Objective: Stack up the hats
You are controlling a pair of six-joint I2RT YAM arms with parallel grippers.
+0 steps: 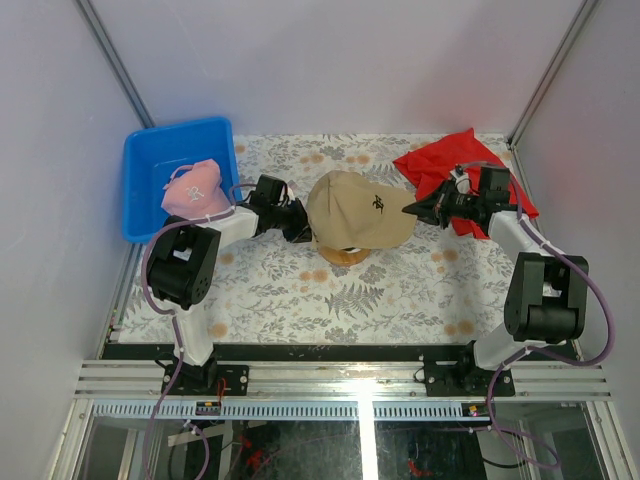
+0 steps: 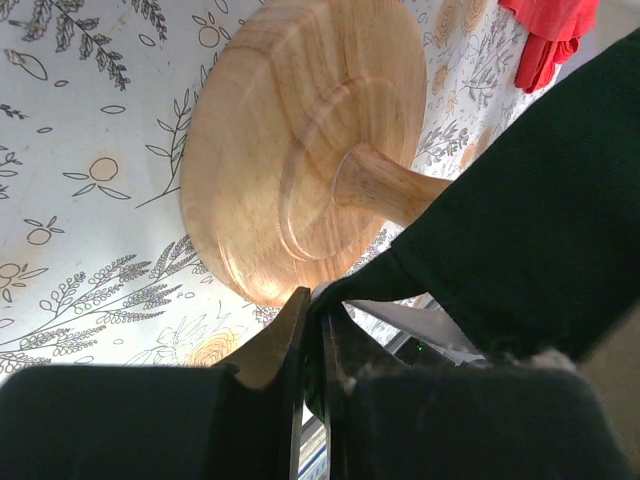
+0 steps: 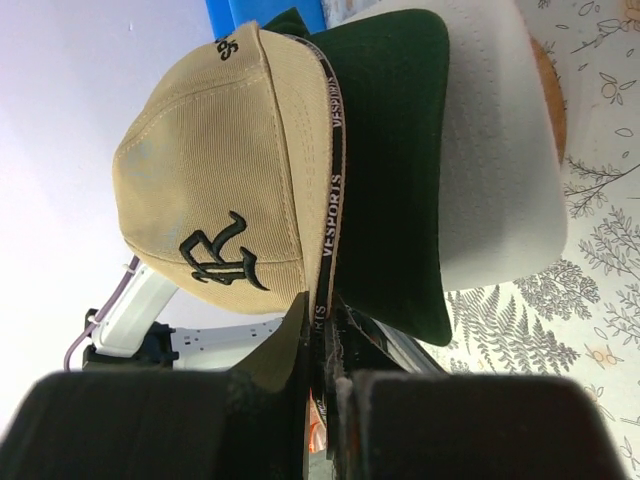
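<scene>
While both arms pinch, the tan cap [image 1: 355, 210] tops the stand [image 1: 345, 256]

Because the tan cap lies straight between the two grippers, its long axis runs left to right across the table. Its brim points toward the right gripper [image 1: 412, 210] and its back rim toward the left gripper [image 1: 297, 222]. It sits over the green cap [image 3: 395, 150] and white cap [image 3: 500, 150], whose brims fan out beneath it in the right wrist view. Right fingers are pressed together on the tan cap's front edge, at the cord. Left fingers are together too, nipping a fold of dark green cloth, likely the green cap's rim. Both forearms reach inward, low and roughly level, wrists facing each other. Letting go looks like the next call. The pink cap [image 1: 192, 188] lies in the bin [image 1: 145, 160], nearer the left arm.
</scene>
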